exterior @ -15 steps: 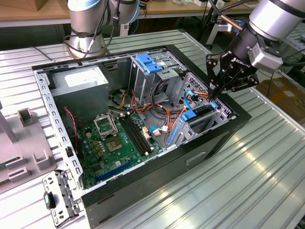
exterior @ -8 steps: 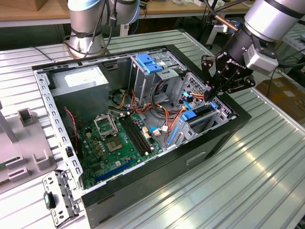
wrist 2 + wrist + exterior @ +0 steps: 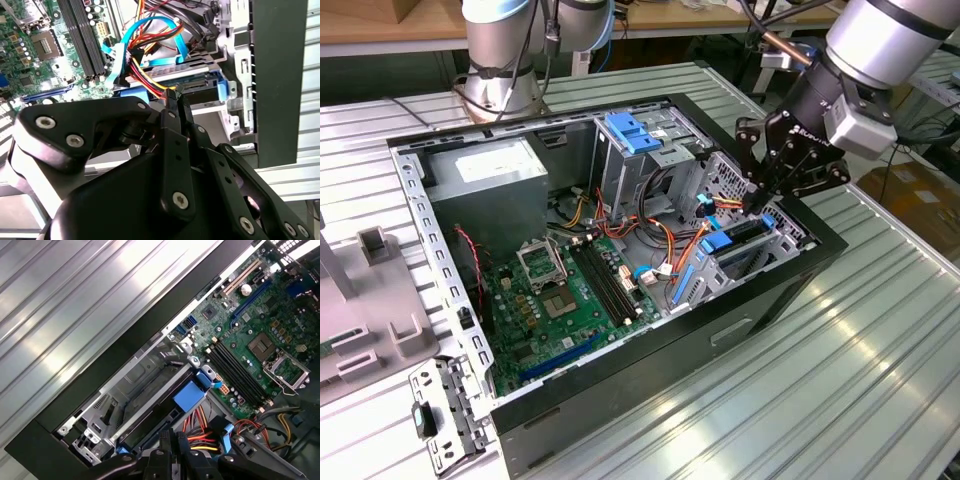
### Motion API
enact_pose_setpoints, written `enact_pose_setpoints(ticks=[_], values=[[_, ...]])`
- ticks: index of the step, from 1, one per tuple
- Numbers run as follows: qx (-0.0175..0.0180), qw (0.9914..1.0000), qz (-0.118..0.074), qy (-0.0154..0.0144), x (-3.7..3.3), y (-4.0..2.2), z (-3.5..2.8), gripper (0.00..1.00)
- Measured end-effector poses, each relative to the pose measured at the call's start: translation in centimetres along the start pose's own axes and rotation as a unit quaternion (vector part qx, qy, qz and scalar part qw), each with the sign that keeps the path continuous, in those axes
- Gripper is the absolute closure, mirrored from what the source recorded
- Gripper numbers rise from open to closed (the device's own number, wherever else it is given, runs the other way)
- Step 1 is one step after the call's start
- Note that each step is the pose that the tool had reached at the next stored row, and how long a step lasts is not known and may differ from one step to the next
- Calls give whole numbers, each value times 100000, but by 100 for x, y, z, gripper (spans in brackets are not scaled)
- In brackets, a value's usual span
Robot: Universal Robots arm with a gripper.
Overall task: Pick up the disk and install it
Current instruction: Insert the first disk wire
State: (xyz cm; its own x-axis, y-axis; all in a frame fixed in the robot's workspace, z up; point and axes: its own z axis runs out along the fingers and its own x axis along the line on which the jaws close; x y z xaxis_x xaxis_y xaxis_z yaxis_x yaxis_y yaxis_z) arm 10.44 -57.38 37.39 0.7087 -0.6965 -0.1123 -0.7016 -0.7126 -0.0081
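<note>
The disk lies flat in the metal bay at the corner of the open computer case on the exterior view's right, its blue side rails showing. In the second wrist view the disk shows a plain grey metal face and a blue rail beside the coloured cables. In the first wrist view the disk sits dark in the bay, next to a blue tab. My gripper hangs just above the disk's cable-side end. In both wrist views its two fingers are nearly closed, with something thin between them.
A green motherboard fills the case floor. A grey power-supply box sits at the back, and a drive cage with a blue handle beside it. Orange, red and blue cables run near the bay. A second arm base stands behind the case.
</note>
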Motion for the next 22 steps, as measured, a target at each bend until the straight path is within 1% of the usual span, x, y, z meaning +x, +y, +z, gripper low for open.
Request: enact_pose_setpoints(ticks=[7, 10, 15, 18, 19, 22], values=[[1, 100000, 2, 1, -61, 66, 8, 83], [44, 99999, 368, -1, -37, 90, 30, 83], [225, 99981, 1958, 9, -23, 87, 58, 83], [293, 99965, 2631, 24, 6, 61, 77, 83], [301, 99964, 2667, 21, 14, 52, 79, 83], [304, 99963, 2685, 23, 16, 51, 79, 83]])
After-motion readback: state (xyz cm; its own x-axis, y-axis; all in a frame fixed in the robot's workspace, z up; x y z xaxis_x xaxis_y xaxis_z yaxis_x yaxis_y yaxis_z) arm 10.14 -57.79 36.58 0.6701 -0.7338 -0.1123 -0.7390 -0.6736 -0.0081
